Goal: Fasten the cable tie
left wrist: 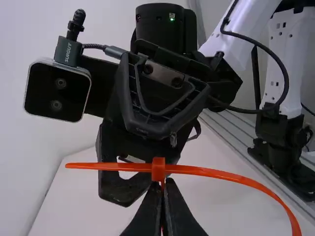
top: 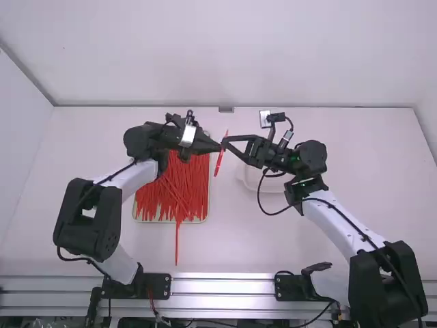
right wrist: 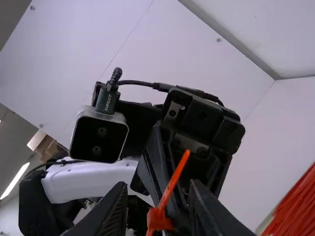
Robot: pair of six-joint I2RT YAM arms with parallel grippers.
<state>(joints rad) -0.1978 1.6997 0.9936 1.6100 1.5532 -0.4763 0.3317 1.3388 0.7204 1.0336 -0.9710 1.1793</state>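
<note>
A red cable tie [top: 220, 158] hangs in the air between the two grippers, over the middle of the table. My left gripper [top: 213, 145] is shut on it; in the left wrist view its fingertips [left wrist: 161, 186] pinch just under the tie's head [left wrist: 158, 168], and the strap [left wrist: 221, 174] runs out to both sides. My right gripper [top: 229, 144] faces the left one. Its fingers [right wrist: 120, 206] stand apart on either side of the strap [right wrist: 174, 179], and I cannot tell if they touch it. One of its fingers [left wrist: 118, 184] sits behind the strap.
A heap of red cable ties [top: 174, 188] lies on a flat tray [top: 205, 217] below the left arm, and one tie [top: 176, 247] sticks out toward the front edge. A white container [top: 247, 179] stands under the right gripper.
</note>
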